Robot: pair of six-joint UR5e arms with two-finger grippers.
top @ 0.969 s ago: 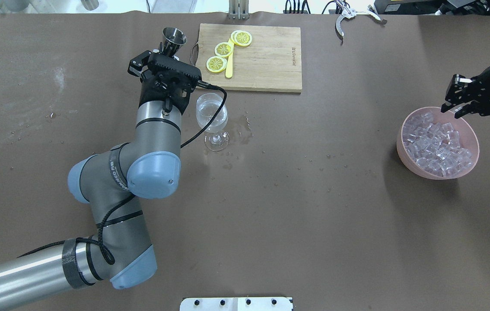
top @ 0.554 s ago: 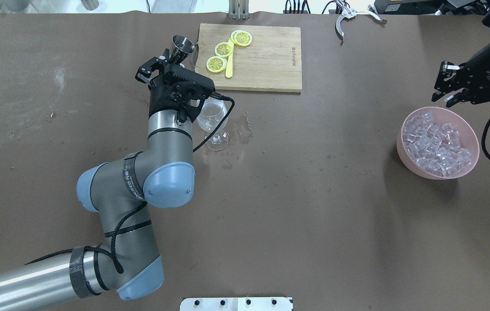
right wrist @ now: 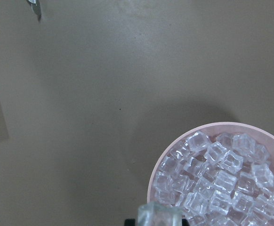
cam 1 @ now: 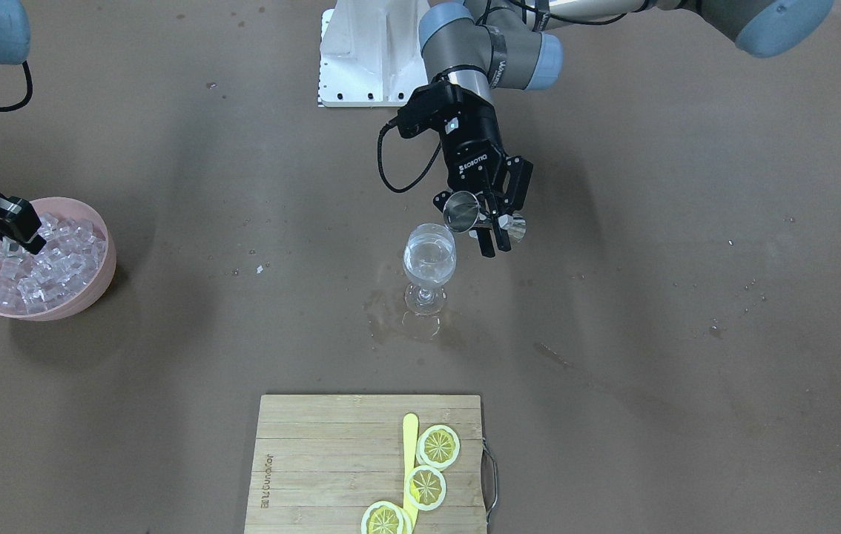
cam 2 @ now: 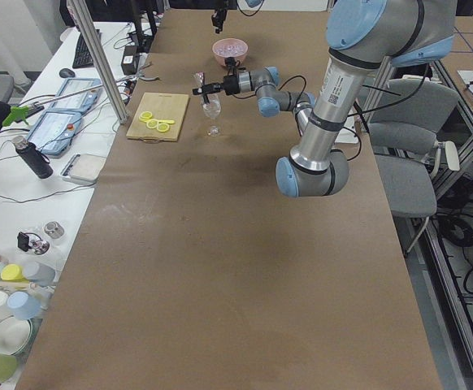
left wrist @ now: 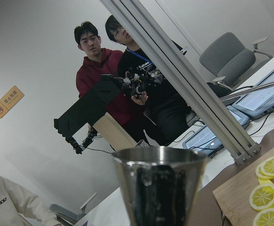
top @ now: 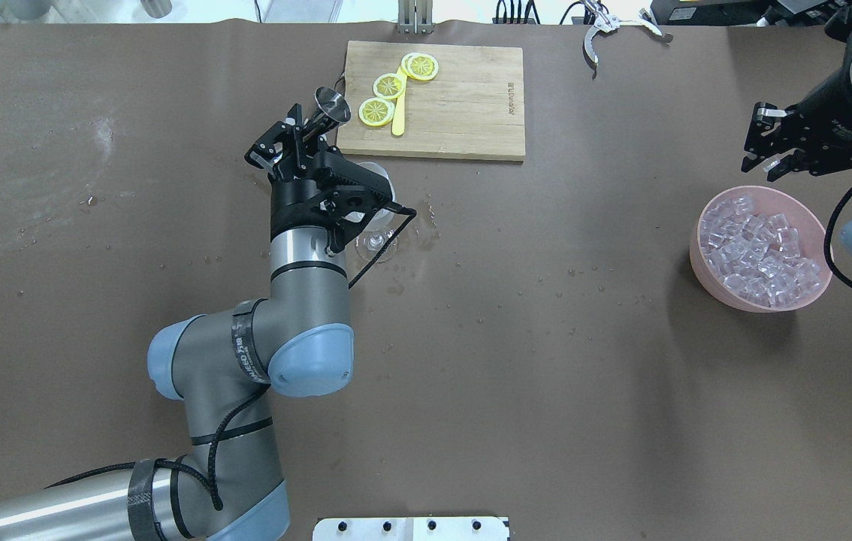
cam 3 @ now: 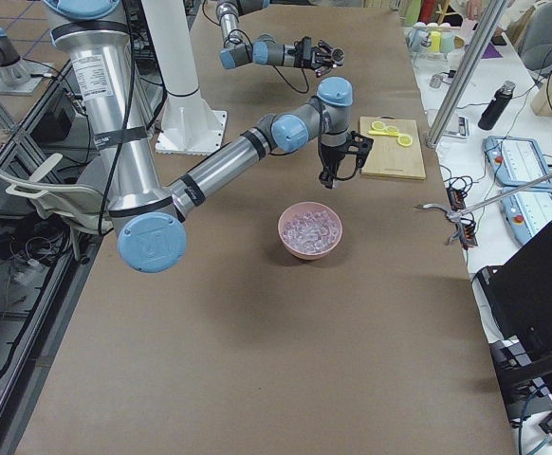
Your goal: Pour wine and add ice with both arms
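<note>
Exterior front-facing: on the matte brown worktop [cam 1: 650,334] the left pincer [cam 1: 493,231] pinches a polished steel jigger [cam 1: 460,211], hourglass-shaped and tilted, its open mouth near the rim of a clear stemmed wine glass [cam 1: 429,245] without touching. The wine [cam 1: 429,267] is colourless, water-like liquid inside the rounded bowl of that glass, and a wet patch darkens the surface around the foot. Well apart, at the view's left, the right pincer [cam 1: 18,237] hangs over a smooth pink bowl [cam 1: 103,276] heaped with the ice [cam 1: 50,276], small glassy cubes all alike. Overhead exterior: a pale bamboo board [top: 463,105] with a wire handle carries round yellow lemon slices [top: 377,111] beyond the glass. Left wrist-mounted: the jigger's cup is mirror-bright, flaring upward. Right wrist-mounted: the right pincer is clamped on one ice cube [right wrist: 158,214], translucent with softened edges, above the bowl's rim.
</note>
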